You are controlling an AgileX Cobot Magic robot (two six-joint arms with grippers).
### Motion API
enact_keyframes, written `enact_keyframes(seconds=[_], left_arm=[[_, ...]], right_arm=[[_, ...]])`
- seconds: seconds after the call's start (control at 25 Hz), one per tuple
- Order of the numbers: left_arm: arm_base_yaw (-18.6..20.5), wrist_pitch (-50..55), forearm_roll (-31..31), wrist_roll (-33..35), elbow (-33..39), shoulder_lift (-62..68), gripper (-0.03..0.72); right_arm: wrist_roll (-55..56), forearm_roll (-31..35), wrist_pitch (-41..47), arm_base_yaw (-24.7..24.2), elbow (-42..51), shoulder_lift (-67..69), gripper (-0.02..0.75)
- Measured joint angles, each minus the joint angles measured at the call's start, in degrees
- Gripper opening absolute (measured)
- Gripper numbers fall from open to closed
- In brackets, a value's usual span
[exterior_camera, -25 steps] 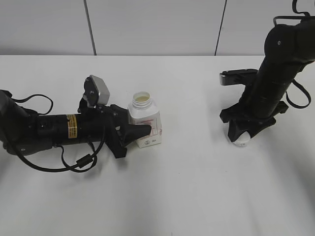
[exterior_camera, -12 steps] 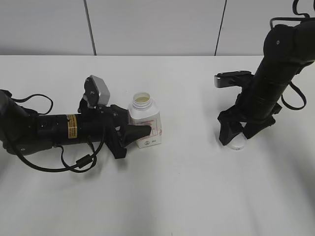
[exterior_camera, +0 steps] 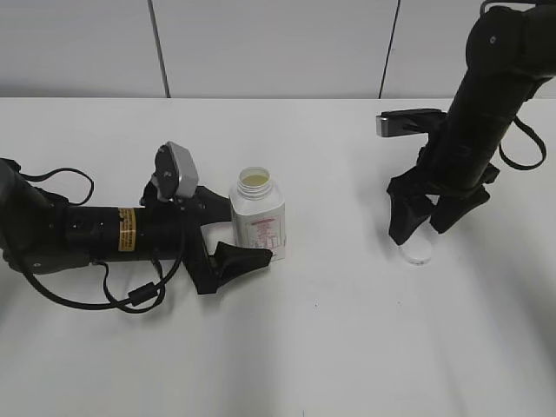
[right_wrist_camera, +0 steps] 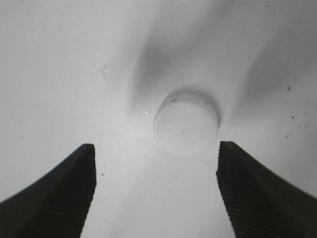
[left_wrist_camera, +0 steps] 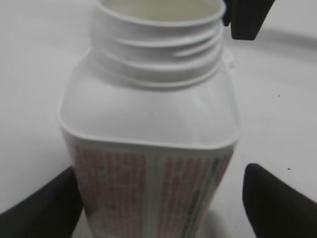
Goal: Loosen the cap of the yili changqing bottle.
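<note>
Cap (right_wrist_camera: 186, 122), apparently loose on table (right_wrist_camera: 74, 59)

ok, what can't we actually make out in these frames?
- Small squarish white plastic bottle: label text is blurred in the left wrist view and too small in the exterior view; its base is cut off by the frame edge.
- Small round white plastic cap: partly hidden by the right gripper in the exterior view; its ribbing is not discernible in the right wrist view.

I see the yili changqing bottle (exterior_camera: 258, 213) upright on the desk (exterior_camera: 313, 347) between my left end effector's (exterior_camera: 233, 233) jaws; the cap (exterior_camera: 418, 252) lies far right, below my right end effector (exterior_camera: 430, 224)
</note>
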Motion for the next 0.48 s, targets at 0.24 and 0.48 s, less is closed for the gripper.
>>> enact_keyframes(seconds=[0.24,0.48], left_arm=[[2.22,0.06,1.97,-0.29,0.00,0.05,0.596],[6.26,1.97,12.42,-4.64,0.06,-1.62,0.593]], right_arm=[[-0.22,0.00,7.25,0.00,-2.74,0.00,0.596],[-0.33,0.00,10.59,0.00,-3.98,-0.06,0.596]])
